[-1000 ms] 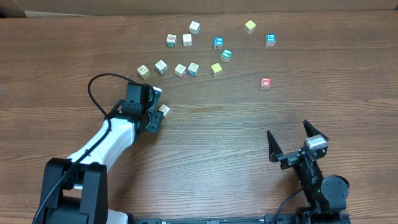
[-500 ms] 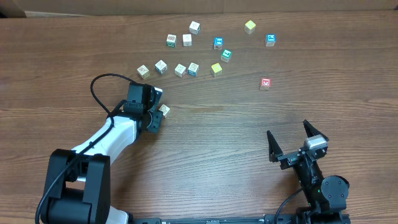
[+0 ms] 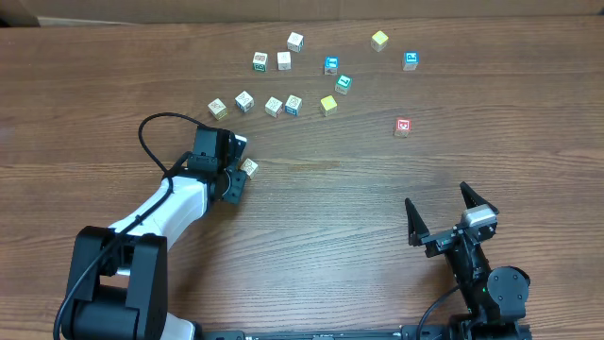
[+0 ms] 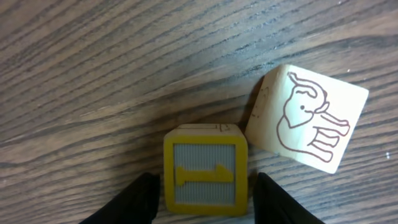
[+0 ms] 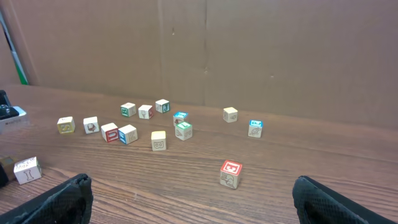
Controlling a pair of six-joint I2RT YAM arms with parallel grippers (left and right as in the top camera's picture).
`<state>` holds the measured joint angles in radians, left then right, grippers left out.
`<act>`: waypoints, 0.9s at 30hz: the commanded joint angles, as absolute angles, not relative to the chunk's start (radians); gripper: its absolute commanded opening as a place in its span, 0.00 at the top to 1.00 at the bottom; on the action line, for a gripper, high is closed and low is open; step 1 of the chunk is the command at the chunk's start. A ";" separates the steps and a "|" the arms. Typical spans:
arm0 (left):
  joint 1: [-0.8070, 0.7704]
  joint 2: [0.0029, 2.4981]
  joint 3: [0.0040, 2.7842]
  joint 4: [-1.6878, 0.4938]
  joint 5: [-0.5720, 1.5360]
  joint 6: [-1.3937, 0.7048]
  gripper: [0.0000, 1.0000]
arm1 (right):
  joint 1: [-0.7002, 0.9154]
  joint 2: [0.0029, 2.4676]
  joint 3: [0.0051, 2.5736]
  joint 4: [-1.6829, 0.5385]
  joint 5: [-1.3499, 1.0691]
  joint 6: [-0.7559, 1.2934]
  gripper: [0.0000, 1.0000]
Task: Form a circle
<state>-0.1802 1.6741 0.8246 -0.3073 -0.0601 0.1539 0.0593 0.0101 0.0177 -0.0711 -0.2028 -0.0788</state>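
Note:
The circle is out of view; the cubes I see lie loose. In the left wrist view a yellow-framed cube (image 4: 205,177) stands between my left gripper (image 4: 208,200) fingers (image 4: 140,200), with a thin gap on each side. A pale wood cube with an elephant drawing (image 4: 308,118) leans against its upper right corner. From overhead the left gripper (image 3: 238,163) covers the yellow-framed cube, and the elephant cube (image 3: 249,167) shows beside it. My right gripper (image 3: 444,212) stands wide open and empty near the front right, with its fingers (image 5: 62,199) far apart.
Several loose cubes lie scattered across the far middle of the table, among them a short row (image 3: 274,106) and a plain yellow cube (image 3: 328,104). A red-faced cube (image 3: 403,126) sits alone ahead of the right gripper (image 5: 231,173). A cardboard wall (image 5: 249,50) backs the table.
The left jaws have narrowed around the yellow-framed cube. The left arm shifted only slightly. The right arm and the scattered cubes have not moved.

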 commanded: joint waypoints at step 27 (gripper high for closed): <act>-0.169 1.680 0.822 -0.287 -0.078 0.180 0.69 | 0.057 0.003 0.008 -0.065 -0.203 -0.079 0.00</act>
<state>-0.1806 1.6741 0.8246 -0.2878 -0.0681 0.1650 0.0597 0.0101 0.0177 -0.0711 -0.2028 -0.0784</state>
